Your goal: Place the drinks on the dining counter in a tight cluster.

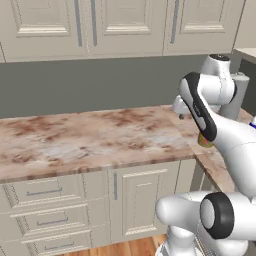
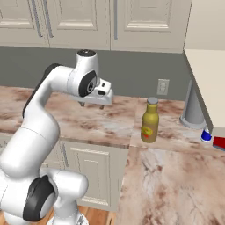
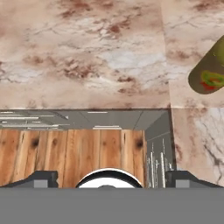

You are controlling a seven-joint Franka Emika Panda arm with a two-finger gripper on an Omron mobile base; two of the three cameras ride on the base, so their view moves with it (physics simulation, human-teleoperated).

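Right base view: gripper [image 2: 92,105] upper left of centre, jaws spread, empty, above marbled counter [image 2: 96,121]; amber bottle [image 2: 150,121] upright, right of centre.

Glossy marbled stone counter [image 2: 88,121], smooth amber plastic-looking bottle [image 2: 150,121], wood plank floor [image 3: 70,153]

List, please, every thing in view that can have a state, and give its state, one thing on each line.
gripper: open, holding nothing, above the wall counter.
amber-yellow bottle: upright on the counter, grey cap on, not held.
blue-and-white bottle: standing on the counter, mostly hidden by the shelf edge.
red-and-blue container: on the counter at the picture's edge, only partly seen.
upper cabinet doors: closed.
drawers: closed.
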